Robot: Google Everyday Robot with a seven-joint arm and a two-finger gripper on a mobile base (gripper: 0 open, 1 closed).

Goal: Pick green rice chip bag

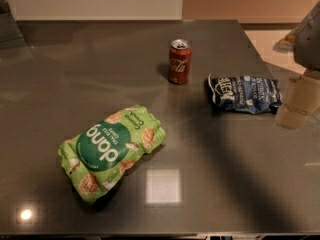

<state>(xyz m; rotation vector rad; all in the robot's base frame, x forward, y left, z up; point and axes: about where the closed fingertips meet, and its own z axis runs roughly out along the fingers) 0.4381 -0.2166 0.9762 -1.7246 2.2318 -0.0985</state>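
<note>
We are looking down on a wide table whose dark grey top is smooth and glossy, catching a pale square glare near the front edge and a small round glint at the front left corner. The green rice chip bag is lying flat on the front left part of it, well apart from everything else. It is a plump, crinkly, light-green pillow of shiny film, set at a slant, showing round tan chip pictures around a dark green circle where we are reading "dang" in white, upside down to us. The smaller white words beside it are too fine for us to read. Toward the right, the blue bag is resting flat; it is smaller, dark and wrinkled, and carries white lettering that we are not making out. Just beyond its right end, at the right edge of the view, the gripper is showing as a blurred pale beige block under a grey housing, well apart from the green bag, and we cannot tell whether it is parted or closed. Behind and between the two bags, the can is standing upright, a red metal cylinder with a silver top and white Coca-Cola-style script.
</note>
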